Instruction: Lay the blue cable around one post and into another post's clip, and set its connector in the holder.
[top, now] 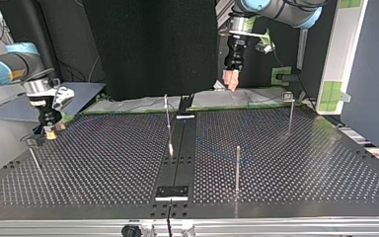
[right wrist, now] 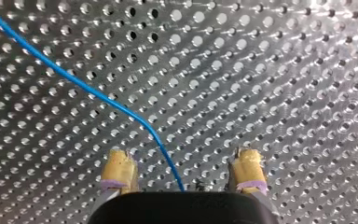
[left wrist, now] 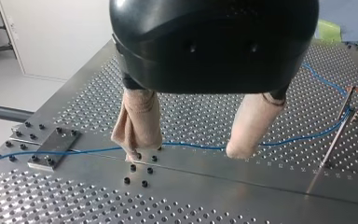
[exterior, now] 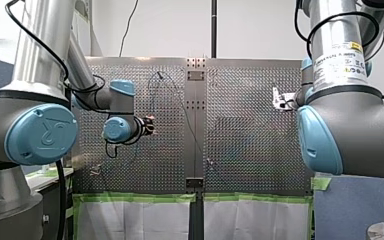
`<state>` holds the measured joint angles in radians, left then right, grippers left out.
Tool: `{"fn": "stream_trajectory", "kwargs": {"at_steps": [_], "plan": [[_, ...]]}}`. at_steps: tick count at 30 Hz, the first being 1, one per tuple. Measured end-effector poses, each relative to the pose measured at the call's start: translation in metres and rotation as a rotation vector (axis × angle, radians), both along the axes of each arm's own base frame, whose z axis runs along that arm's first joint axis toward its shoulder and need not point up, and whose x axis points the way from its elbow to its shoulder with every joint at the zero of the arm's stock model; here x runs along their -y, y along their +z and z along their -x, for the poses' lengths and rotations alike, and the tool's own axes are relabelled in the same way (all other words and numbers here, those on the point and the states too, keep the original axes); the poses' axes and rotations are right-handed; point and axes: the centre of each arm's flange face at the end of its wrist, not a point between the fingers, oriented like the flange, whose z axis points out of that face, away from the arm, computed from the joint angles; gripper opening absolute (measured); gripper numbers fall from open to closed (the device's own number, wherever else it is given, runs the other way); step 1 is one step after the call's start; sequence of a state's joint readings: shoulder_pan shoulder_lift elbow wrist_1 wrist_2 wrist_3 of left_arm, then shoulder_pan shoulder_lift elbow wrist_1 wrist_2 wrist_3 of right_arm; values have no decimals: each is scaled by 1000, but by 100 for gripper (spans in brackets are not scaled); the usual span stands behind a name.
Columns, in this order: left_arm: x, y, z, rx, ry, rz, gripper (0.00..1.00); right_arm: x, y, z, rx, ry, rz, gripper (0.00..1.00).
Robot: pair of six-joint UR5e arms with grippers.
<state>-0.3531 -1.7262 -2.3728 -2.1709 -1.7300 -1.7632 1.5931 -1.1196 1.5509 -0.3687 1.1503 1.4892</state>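
The thin blue cable (left wrist: 200, 147) lies slack on the perforated plate. My left gripper (left wrist: 186, 150) hangs open above it, the cable's line running crosswise behind both its beige pads without touching them. From there the cable runs on to a slim post (left wrist: 338, 135) with an orange-tipped clip. My right gripper (right wrist: 182, 170) is open low over the plate, and another stretch of the blue cable (right wrist: 98, 95) passes between its yellow pads (right wrist: 119, 170). In the top view my left gripper (top: 231, 79) is at the far edge and my right gripper (top: 49, 129) at the left. I cannot make out the connector.
Thin upright posts stand on the plate: one near the centre (top: 167, 116), one toward the front (top: 237, 168), one at the far right (top: 291, 111). Small bolted plates (top: 172, 192) sit on the centre strip. A black panel (top: 153, 49) rises behind the table.
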Motion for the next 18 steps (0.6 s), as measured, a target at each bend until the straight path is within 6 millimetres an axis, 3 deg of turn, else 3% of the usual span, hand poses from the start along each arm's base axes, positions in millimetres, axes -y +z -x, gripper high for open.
{"fn": "stream_trajectory", "kwargs": {"at_steps": [11,18], "plan": [[-1,0,0,-3,2,1,100,-28,6,-18,-15,30,6,100],[-1,-1,0,-7,-1,10,100,-59,20,-47,27,64,34,100]]}}
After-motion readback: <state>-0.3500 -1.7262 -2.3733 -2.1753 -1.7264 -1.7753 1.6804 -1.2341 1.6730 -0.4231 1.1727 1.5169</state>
